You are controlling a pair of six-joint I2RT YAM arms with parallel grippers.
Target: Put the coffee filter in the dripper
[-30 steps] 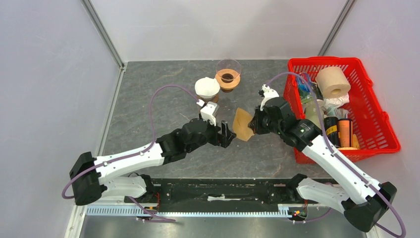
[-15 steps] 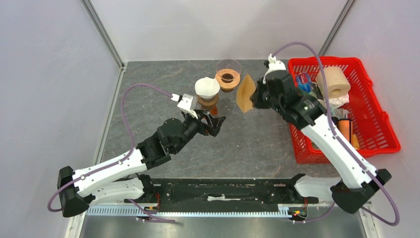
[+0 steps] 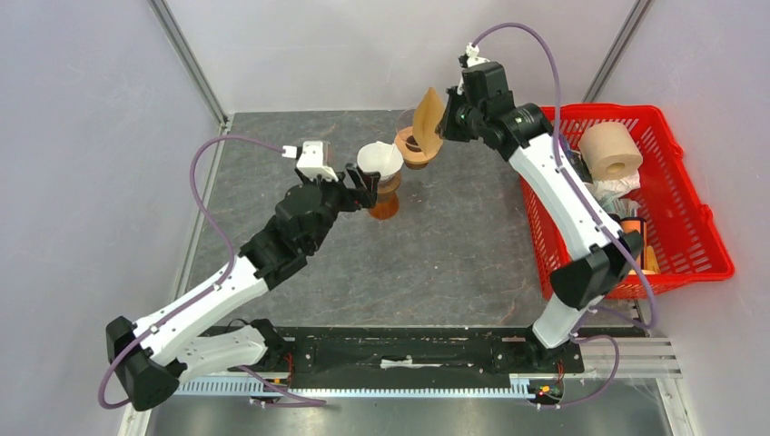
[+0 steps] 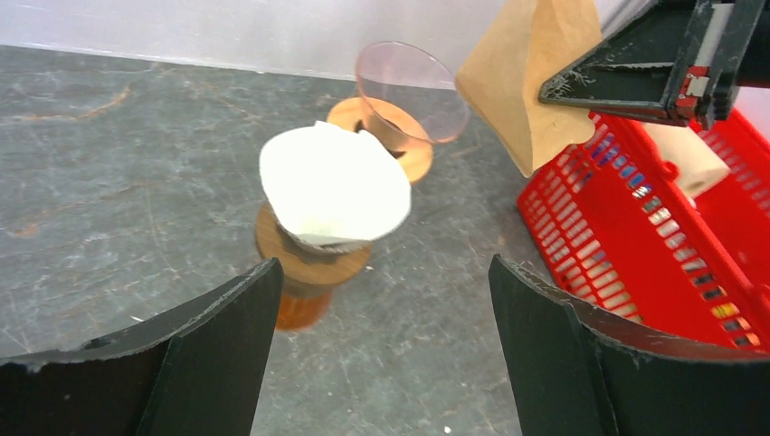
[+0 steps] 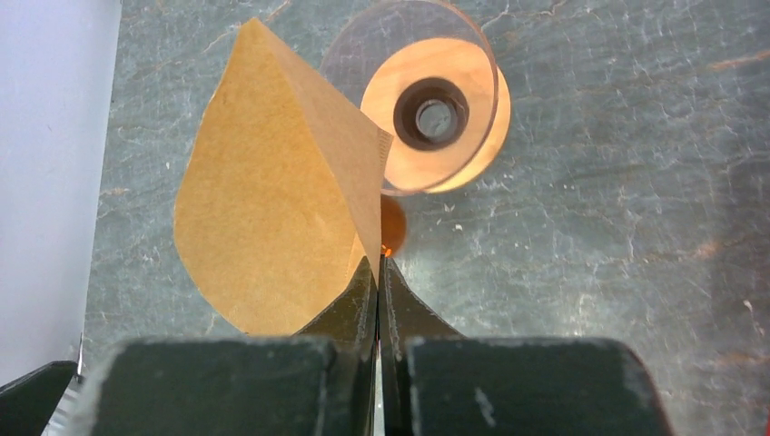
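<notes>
No readable writing anywhere. The labels on the cans in the red basket (image 3: 636, 111) are too small to make out.

Right jaws: shut flat on the brown coffee filter (image 3: 429, 116), fingers (image 5: 350, 309) pinching its lower edge with no gap between them. The right arm (image 3: 545, 173) is stretched up toward the back of the desk (image 3: 454, 263).

The filter is in the air and tilted, beside the clear dripper (image 3: 416, 145), not inside it.

Left jaws: wide open and holding nothing, fingers (image 4: 218, 363) splayed either side of the view. They face a second dripper carrying a white filter (image 4: 331, 195), close to it but not touching.

View differences:
- Right wrist looks straight down: the clear cone, wooden collar and centre hole of the dripper (image 5: 436, 109) are visible, with the brown filter (image 5: 272, 218) left of it and overlapping the rim. Can't tell from here whether they touch.
- Left wrist, from the side: the brown filter (image 4: 536, 73) hangs up and right of the dripper's (image 4: 399, 100) rim, clear of it.
- The top view shows the basket contents, including a paper roll (image 3: 610, 150), and both arms, the left arm (image 3: 236, 272) included.
</notes>
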